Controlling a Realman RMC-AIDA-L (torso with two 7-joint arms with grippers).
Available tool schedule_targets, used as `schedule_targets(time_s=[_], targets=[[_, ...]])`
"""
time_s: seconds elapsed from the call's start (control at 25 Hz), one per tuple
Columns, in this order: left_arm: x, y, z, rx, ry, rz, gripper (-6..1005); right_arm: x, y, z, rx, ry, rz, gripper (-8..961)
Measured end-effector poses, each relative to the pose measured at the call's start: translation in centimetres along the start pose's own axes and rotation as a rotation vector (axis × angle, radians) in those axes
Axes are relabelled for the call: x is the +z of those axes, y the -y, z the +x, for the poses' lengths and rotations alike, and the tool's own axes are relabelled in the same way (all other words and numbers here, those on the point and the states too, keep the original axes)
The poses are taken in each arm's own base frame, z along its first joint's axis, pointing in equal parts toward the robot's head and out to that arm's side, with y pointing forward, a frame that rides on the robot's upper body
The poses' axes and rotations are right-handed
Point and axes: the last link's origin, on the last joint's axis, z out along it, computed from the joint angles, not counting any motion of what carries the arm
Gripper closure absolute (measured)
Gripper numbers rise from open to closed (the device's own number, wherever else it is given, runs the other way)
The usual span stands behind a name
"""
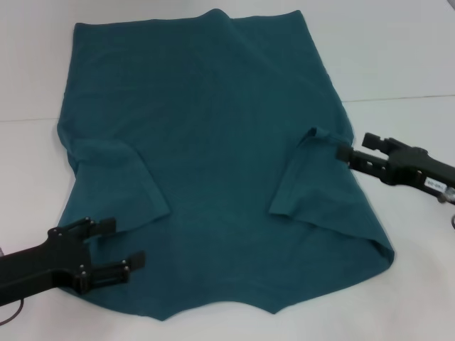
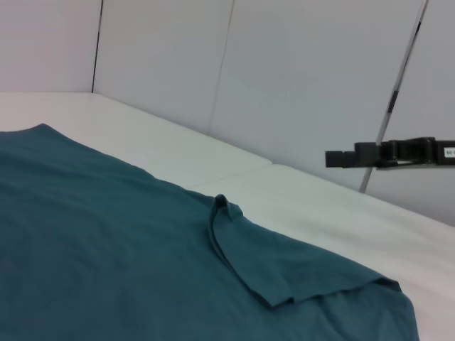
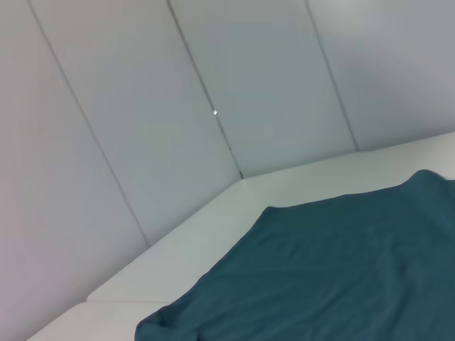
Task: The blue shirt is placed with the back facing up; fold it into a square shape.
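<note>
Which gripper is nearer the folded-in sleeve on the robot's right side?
Right. The right gripper sits at that sleeve by the blue shirt edge; the left gripper is at the opposite, near-left corner.

I see the blue shirt [image 1: 213,142] as soft matt cloth, lightly creased; the table [image 1: 412,57] under it looks smooth, matt white.
</note>
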Motion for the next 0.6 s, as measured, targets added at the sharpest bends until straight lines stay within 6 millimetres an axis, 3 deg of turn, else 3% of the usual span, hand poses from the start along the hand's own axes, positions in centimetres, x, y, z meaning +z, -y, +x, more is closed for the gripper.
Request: schedule_targets(time_s=[0.24,0.6], targets=[[-0.7,0.1,-0.3,-0.048,-0.027,0.026,66,-1.6,-1.8,1.4,-0.109,-0.004,-0.113,25],[-2.2,1.8,-1.0,-0.208,-0.017,0.152,66,-2.3,-2.9,1.9,-0.070,-0.056,-0.204,26]])
